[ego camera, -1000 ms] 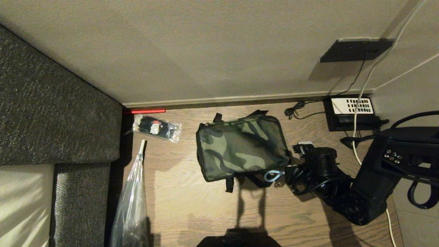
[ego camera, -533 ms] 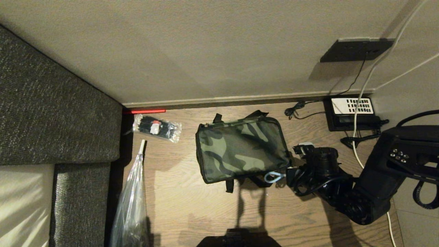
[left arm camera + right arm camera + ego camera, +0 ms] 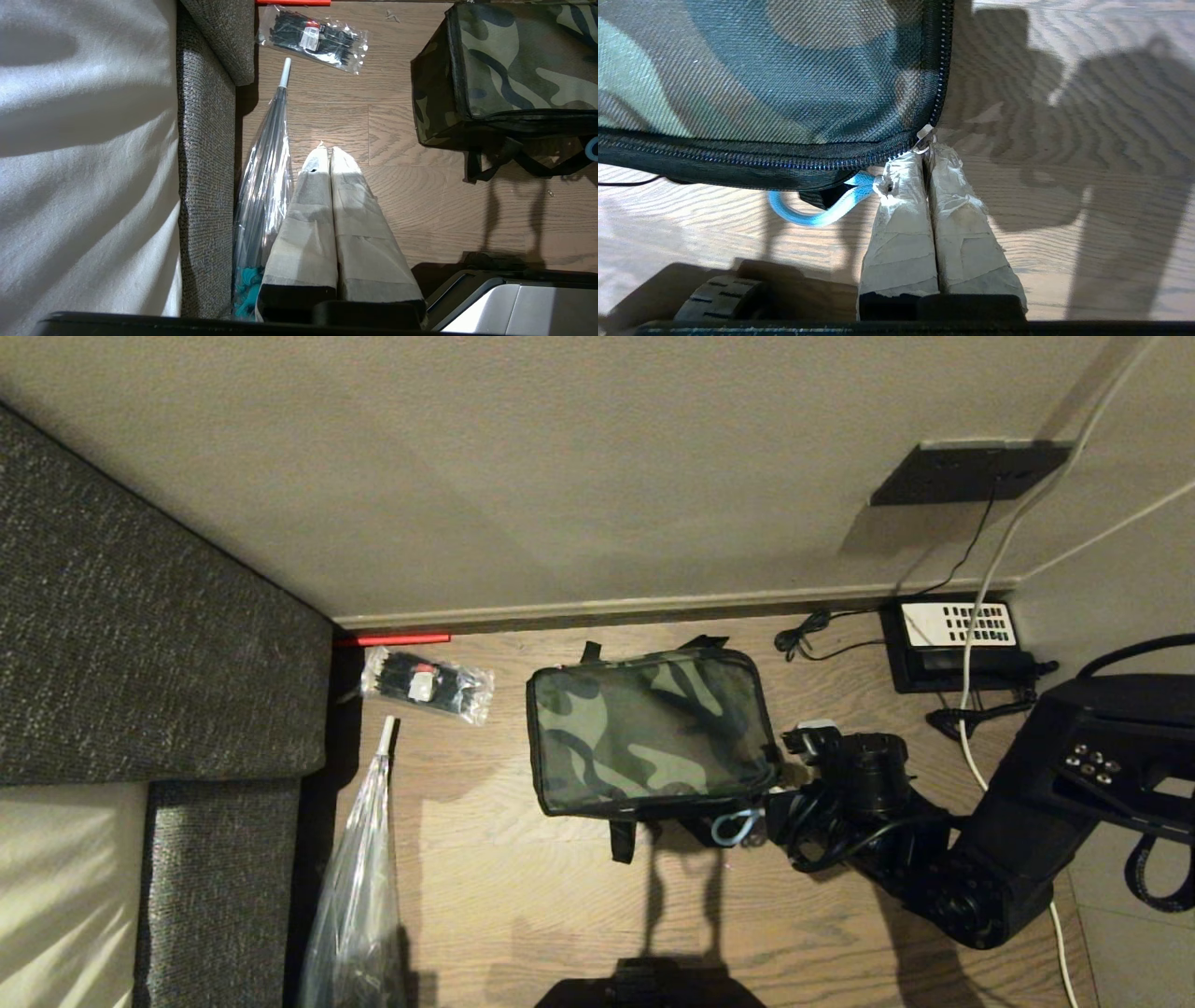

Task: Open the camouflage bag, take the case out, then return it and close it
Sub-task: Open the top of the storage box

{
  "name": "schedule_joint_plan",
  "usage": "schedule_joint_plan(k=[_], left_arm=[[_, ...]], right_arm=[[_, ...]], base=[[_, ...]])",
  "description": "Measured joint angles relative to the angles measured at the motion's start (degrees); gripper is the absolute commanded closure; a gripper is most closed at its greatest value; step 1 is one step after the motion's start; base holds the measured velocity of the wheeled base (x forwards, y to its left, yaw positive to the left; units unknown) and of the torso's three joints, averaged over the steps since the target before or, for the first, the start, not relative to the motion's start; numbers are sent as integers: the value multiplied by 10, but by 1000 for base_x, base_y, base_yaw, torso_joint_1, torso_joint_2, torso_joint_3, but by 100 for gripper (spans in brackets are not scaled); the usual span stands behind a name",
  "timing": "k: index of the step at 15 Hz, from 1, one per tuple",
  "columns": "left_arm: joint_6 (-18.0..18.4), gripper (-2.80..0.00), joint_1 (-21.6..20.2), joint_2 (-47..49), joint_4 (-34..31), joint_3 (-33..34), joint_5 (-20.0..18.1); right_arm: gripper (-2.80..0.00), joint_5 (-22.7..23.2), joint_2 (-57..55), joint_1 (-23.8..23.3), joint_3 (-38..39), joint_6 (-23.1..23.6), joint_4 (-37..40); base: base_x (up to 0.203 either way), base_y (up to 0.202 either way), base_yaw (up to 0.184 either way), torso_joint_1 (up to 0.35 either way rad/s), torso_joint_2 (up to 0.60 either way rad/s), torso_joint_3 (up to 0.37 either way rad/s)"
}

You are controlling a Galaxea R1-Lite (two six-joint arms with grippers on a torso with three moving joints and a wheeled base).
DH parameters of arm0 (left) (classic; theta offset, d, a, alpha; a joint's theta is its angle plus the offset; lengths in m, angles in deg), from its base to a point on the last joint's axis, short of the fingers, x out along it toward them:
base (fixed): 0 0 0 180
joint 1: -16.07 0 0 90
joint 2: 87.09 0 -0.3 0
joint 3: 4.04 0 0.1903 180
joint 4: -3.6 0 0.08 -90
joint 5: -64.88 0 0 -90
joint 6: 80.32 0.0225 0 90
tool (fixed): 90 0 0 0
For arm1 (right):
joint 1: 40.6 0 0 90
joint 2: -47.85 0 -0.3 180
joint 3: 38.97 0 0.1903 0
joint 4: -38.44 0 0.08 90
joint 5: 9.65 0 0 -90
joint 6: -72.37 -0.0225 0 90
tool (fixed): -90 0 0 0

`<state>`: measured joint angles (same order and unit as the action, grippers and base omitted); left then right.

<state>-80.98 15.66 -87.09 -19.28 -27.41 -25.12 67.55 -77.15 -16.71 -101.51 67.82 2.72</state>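
Dim, warm, yellowish light. In the head view the floor (image 3: 523,896) carries long strap shadows toward six o'clock, and the wall (image 3: 560,476) is unevenly lit. Wrist views are brighter, sharp, with hard shadows.

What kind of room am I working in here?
Probably a hotel or bedroom corner: a wood-look floor beside an upholstered bed base with white bedding, and a corded telephone on the floor by the wall. The camouflage bag lies between them.

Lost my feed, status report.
Right gripper shut on blue zipper loop. Left gripper shut, parked. Camouflage bag zipped. Nothing blocking.
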Motion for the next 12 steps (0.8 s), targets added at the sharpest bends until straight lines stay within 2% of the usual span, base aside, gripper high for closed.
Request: schedule_joint_plan(k=[6,12], left_arm=[[0,0,0,0,0,0,0],[0,0,0,0,0,0,0]], right_arm=[[0,7,1,-1,7,14,15],[0,6,-8,-26,7,44,16]], base=[[0,0,0,0,0,0],[0,0,0,0,0,0]])
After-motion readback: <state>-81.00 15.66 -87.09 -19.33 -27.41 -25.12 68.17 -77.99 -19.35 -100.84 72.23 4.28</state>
